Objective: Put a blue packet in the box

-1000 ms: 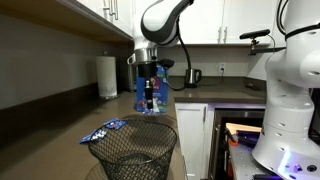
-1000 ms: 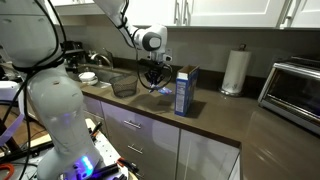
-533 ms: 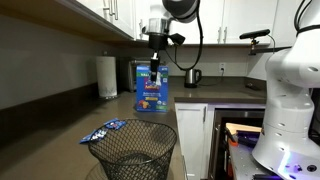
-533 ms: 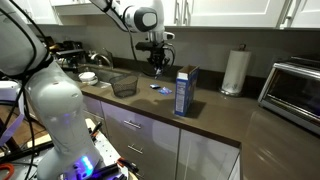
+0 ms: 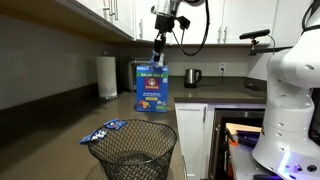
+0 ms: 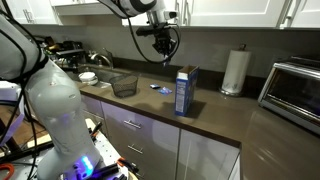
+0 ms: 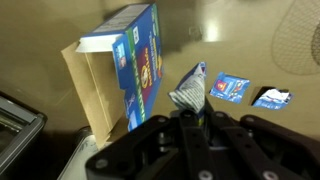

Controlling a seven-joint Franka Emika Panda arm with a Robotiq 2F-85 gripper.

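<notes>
Wrist view gives us the hand (image 7: 192, 114) clamped on a blue packet (image 7: 190, 86), which hangs clear of the table (image 7: 250, 60) just beside the box (image 7: 125, 60). Two more packets (image 7: 232, 88) lie flat beyond it. In an exterior view we see the hand (image 5: 158, 47) raised above the upright box (image 5: 152, 90), with the packet (image 5: 157, 56) pinched between its fingers. In an exterior view the hand (image 6: 163, 45) hangs high, between the wire basket (image 6: 124, 85) and the box (image 6: 186, 92).
</notes>
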